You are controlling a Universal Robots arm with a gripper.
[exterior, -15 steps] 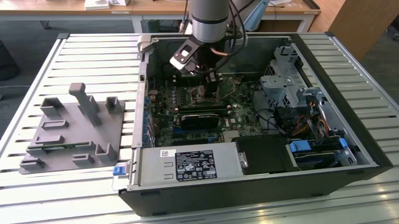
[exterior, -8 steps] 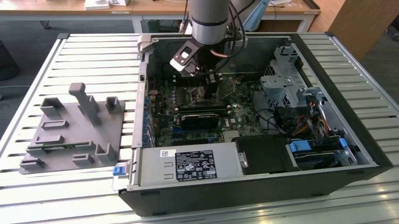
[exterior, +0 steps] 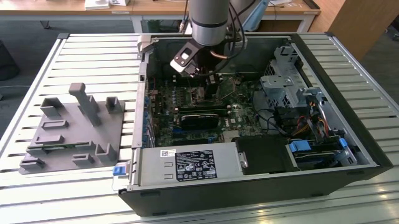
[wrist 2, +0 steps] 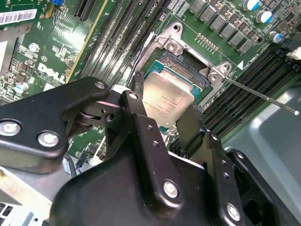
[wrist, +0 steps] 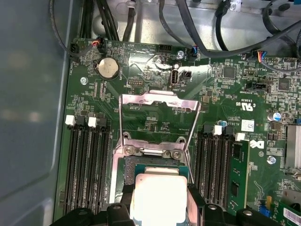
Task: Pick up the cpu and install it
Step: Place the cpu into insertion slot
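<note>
1. Exterior view: shows the gripper (exterior: 206, 81) low inside the open computer case (exterior: 249, 196), above the motherboard (exterior: 187, 100). Walled in by steel on every side; judged free upward and little elsewhere.
2. Second wrist view: shows the fingers (wrist 2: 134, 110) pinching the cpu (wrist 2: 167, 99) by two opposite edges, over the open socket (wrist 2: 186, 63). Judged light, stiff, smooth on its metal lid, delicate underneath; best gripped at the rim and kept level. Mind the lever rod (wrist 2: 258, 94) jutting out just beside.
3. First wrist view: shows the cpu (wrist: 157, 197) near the raised load plate (wrist: 157, 101), between banks of memory slots (wrist: 87, 160). Tight room on both flanks. Cannot tell whether seated or hovering.
</note>
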